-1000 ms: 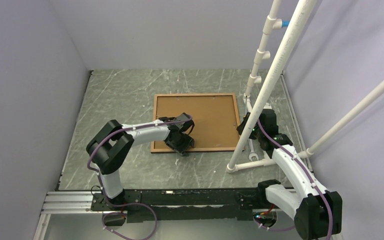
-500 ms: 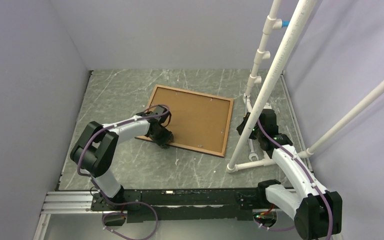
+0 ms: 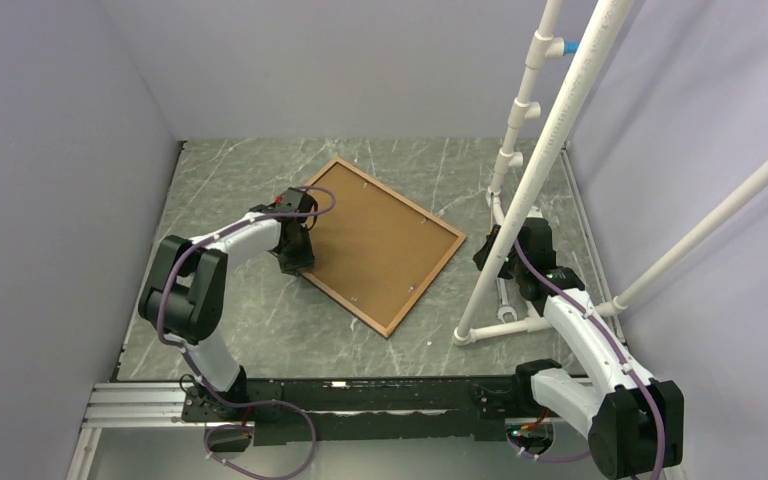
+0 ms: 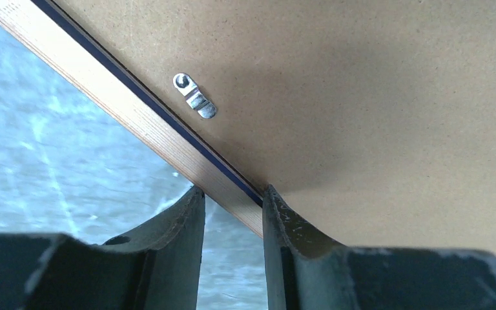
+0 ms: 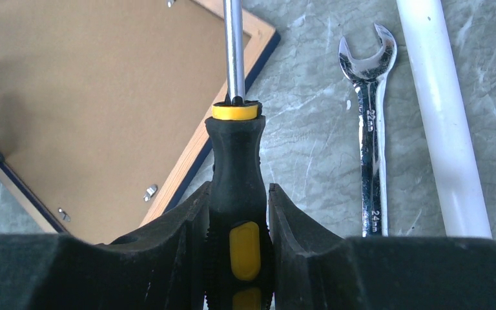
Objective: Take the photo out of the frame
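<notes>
Your left gripper (image 3: pixel 298 264) pinches the frame (image 3: pixel 428 284) at its rim, left of centre in the top view; your right gripper (image 5: pixel 236 192) clamps a screwdriver (image 5: pixel 235 155) at right.

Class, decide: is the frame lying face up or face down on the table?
Face down. The frame shows its pale wooden back, and a brown board held by metal clips faces upward.
</notes>
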Controlling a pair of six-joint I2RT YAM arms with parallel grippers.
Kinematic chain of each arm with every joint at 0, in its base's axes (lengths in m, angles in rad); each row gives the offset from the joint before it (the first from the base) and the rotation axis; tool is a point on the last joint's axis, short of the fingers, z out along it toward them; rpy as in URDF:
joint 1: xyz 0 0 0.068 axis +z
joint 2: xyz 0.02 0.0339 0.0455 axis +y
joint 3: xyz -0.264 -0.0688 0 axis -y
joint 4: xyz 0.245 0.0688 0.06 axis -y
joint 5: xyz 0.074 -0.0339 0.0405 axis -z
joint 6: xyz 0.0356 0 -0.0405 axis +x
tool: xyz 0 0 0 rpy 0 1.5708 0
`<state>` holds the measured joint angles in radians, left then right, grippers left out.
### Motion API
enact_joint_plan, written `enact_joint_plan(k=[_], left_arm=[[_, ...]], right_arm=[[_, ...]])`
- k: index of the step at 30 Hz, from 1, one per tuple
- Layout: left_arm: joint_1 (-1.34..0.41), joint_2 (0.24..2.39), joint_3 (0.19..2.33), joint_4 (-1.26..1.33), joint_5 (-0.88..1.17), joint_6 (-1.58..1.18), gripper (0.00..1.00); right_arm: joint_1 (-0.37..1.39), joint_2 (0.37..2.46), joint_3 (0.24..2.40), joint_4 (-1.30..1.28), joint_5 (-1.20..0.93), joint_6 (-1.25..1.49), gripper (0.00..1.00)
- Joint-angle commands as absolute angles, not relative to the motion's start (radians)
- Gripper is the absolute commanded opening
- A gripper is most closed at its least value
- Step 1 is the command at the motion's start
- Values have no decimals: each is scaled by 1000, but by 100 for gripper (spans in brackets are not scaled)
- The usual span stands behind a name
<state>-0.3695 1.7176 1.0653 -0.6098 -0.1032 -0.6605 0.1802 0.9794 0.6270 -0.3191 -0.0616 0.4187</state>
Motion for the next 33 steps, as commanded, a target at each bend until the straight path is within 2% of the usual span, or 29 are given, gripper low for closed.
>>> enact_joint_plan(k=[1, 10, 19, 27, 30, 31, 33], left_arm=[[-374, 1771, 1087, -664, -217, -293, 0], [-386, 1858, 1254, -657, -222, -149, 0], [-457, 2044, 1589, -741, -257, 55, 0], [-460, 2118, 1732, -770, -139, 10, 0], [-442, 2037, 1693, -789, -186, -120, 0], [-426, 1983, 1650, -785, -175, -173, 2], [-390, 1859, 1541, -758, -148, -285, 18]], right_arm=[[183, 975, 628, -261, -66, 403, 0], [184, 980, 627, -259, -68, 402, 0], [184, 1007, 650, -309, -78, 428, 0], [184, 1054, 689, -468, -167, 438, 0], [195, 1035, 672, -485, -225, 439, 0], [206, 1030, 671, -489, -227, 443, 0], [233, 1032, 670, -490, -217, 450, 0]])
